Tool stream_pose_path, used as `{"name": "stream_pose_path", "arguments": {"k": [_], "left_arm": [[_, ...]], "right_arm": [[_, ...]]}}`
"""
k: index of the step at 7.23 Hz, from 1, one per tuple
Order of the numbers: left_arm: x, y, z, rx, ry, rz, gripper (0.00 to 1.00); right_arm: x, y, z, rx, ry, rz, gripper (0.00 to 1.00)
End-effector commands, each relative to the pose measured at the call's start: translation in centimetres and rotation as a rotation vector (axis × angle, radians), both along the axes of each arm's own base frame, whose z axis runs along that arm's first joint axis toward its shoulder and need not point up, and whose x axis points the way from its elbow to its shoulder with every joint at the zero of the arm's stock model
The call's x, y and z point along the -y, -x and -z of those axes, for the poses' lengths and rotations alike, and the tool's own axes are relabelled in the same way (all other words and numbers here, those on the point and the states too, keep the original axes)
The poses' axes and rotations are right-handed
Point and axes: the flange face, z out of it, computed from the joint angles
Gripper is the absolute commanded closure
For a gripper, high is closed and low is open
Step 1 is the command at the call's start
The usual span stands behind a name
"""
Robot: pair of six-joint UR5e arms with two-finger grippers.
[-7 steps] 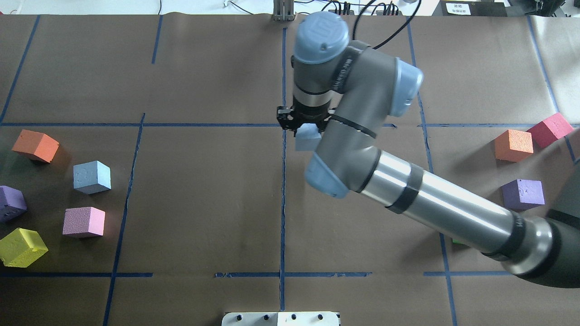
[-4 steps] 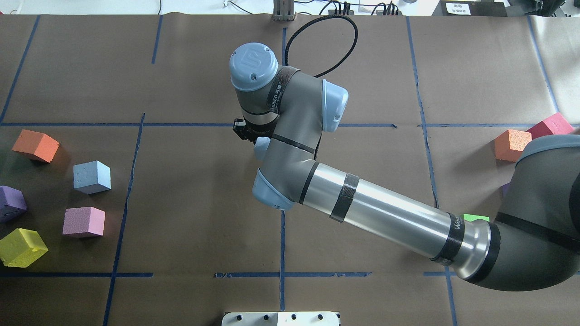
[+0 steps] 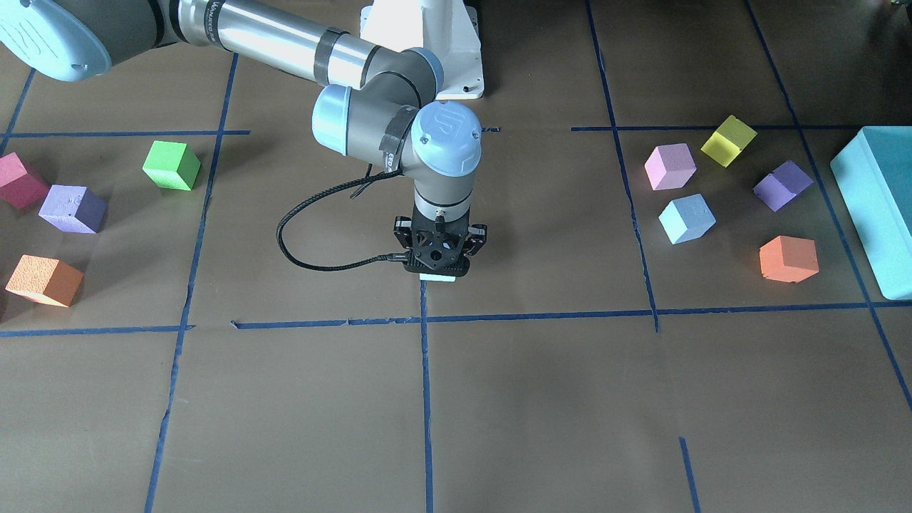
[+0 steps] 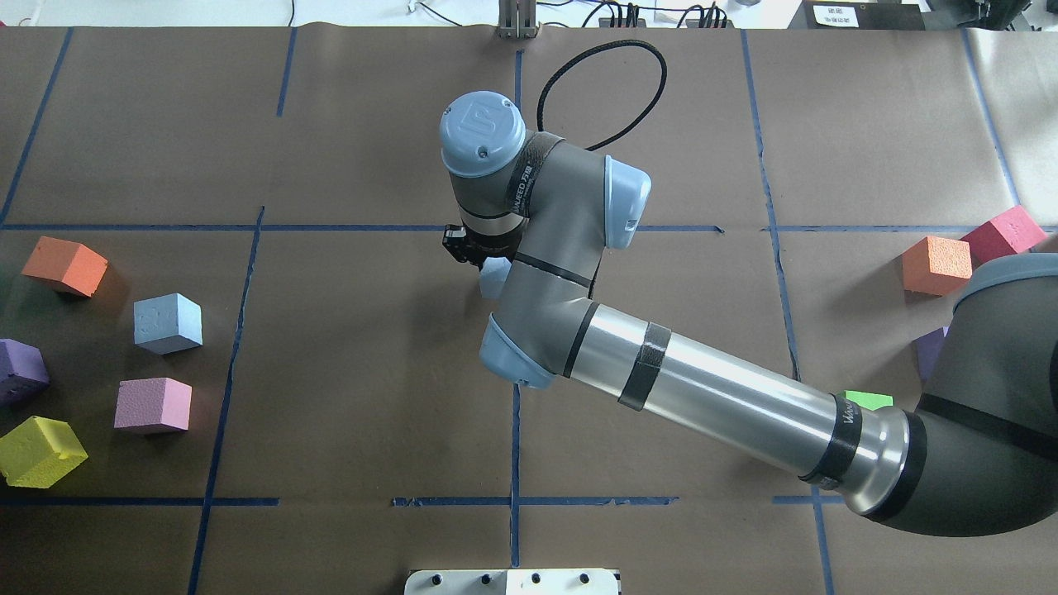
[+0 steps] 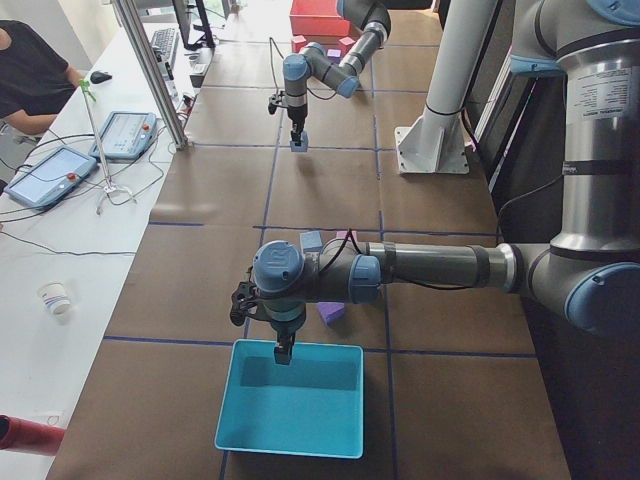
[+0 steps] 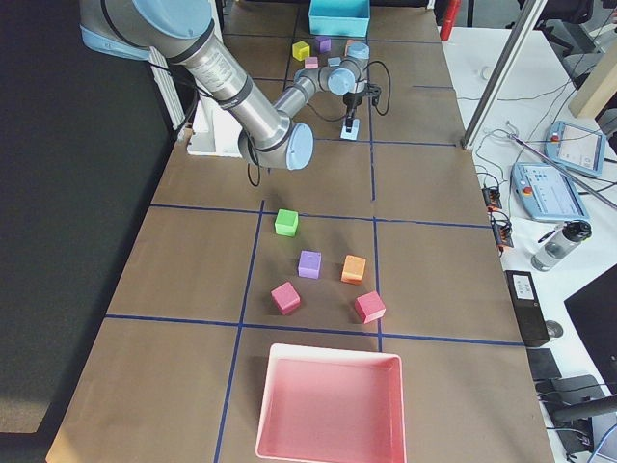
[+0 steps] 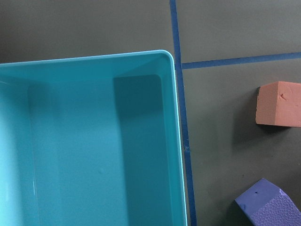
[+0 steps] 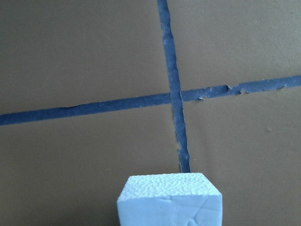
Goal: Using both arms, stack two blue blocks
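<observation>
Centrally in the front-facing view, the right gripper (image 3: 442, 258) points straight down, pinching the held blue block (image 3: 437, 278), of which only a pale sliver shows under the black housing, just above the tape crossing (image 3: 423, 320). The second blue block (image 3: 686, 219) sits well apart at right centre, near the teal box (image 3: 876, 206). From overhead, the right gripper (image 4: 469, 248) is mid-frame, mostly hidden by its wrist, with the held blue block (image 4: 493, 279) peeking out below it and the second blue block (image 4: 168, 322) at left centre. From the left end, the far arm carries the held blue block (image 5: 299, 146) at top centre, while the left gripper (image 5: 284, 350) hangs over the teal box (image 5: 310, 405) at lower centre; whether its fingers are spread cannot be told. From the right end, the right gripper (image 6: 352, 116) and held blue block (image 6: 351, 133) are small at upper centre. The left wrist view shows the teal box (image 7: 94, 141) filling the left, an orange cube (image 7: 277, 103) and a purple cube (image 7: 265, 205) at right. The right wrist view has the held blue block (image 8: 169, 200) at bottom centre, with the tape crossing (image 8: 175, 96) above it in the frame.
</observation>
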Motion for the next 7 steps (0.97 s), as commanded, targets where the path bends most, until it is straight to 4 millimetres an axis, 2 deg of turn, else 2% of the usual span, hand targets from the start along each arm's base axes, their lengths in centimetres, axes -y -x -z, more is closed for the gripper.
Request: {"name": "stream_pose_path", "arguments": {"k": [1,2,3,4,6,7], "left_arm": [[0.1,0.0,0.1,0.000,-0.002,0.000,0.00],[0.0,0.0,0.0,0.000,0.001,0.000,0.00],[0.0,0.0,0.0,0.000,0.002,0.001,0.00],[0.1,0.0,0.1,0.000,0.001,0.002,0.00],[0.2,0.0,0.2,0.000,-0.004,0.001,0.00],[0.2,0.0,0.3,0.000,-0.003,0.003,0.00]], "right_arm": [[-0.2,-0.4,-1.1,-0.003,0.001,0.001,0.75],[-0.3,-0.5,-1.4,-0.004,0.002,0.001,0.55],[-0.3,-0.6,-1.5,-0.004,-0.001,0.001,0.08],[-0.4,-0.7,-1.4,-0.001,-0.003,0.001,0.00],[-0.5,-0.9,-1.1,0.005,-0.007,0.001,0.00],[-0.1,-1.7,-0.3,0.020,-0.016,-0.008,0.00]]}}
